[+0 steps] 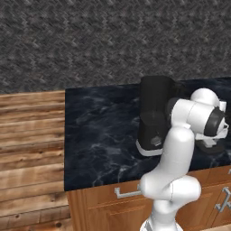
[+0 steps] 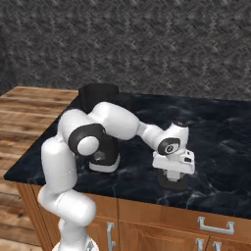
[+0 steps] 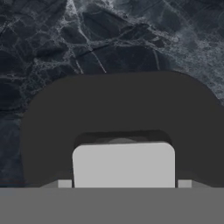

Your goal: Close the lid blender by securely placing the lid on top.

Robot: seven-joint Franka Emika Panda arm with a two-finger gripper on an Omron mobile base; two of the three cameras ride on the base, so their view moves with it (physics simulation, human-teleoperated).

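The tall black blender [image 1: 154, 110] stands on the dark marble counter [image 1: 99, 135], its jar top [image 2: 98, 95] uncovered. The low black lid [image 2: 174, 183] lies flat on the counter to the blender's right, near the front edge. My gripper [image 2: 174, 175] points straight down onto the lid, and my hand hides most of the lid [image 1: 215, 147] in the left base view. Very close in the hand view, the lid [image 3: 122, 105] has a pale raised block [image 3: 123, 164] at its middle. The two pale finger stubs stand wide apart on either side of that block, gripper [image 3: 124, 183] open.
The counter's front edge [image 2: 147, 198] runs just in front of the lid, with wooden drawers and metal handles [image 2: 214, 227] below. A dark textured wall [image 1: 113, 40] backs the counter. Wooden flooring [image 1: 31, 144] lies to the left.
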